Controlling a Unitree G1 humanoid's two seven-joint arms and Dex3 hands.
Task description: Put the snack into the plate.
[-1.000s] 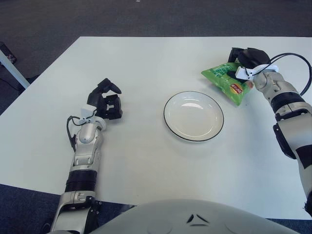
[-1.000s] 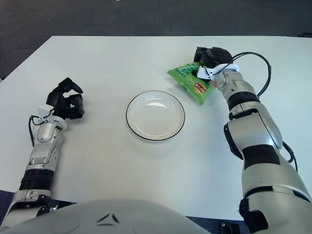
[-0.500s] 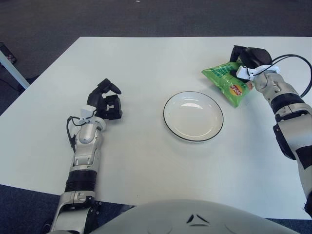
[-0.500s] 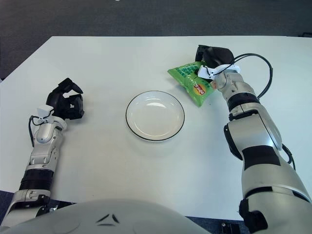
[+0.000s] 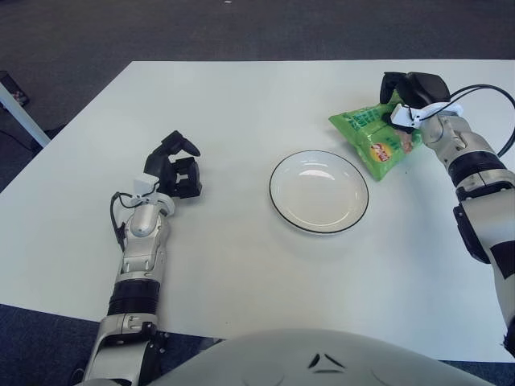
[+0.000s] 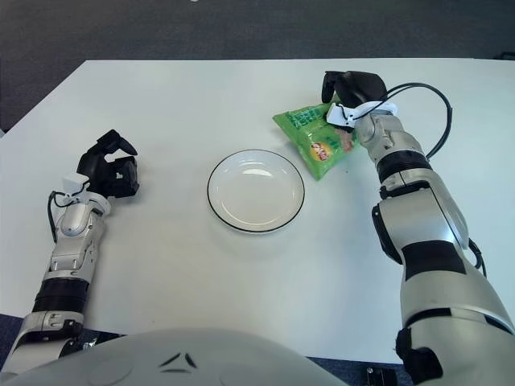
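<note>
Right hand (image 5: 409, 95) clamped on far end of snack (image 5: 372, 141), bag just right of plate (image 5: 319, 192). We count one bag, one plate. Left hand (image 5: 173, 171) curled, holding nothing, well left of plate.

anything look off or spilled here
Nothing stands out. The snack bag is intact and tilted in the right hand beside the empty plate. The left hand shows far left of the plate.
</note>
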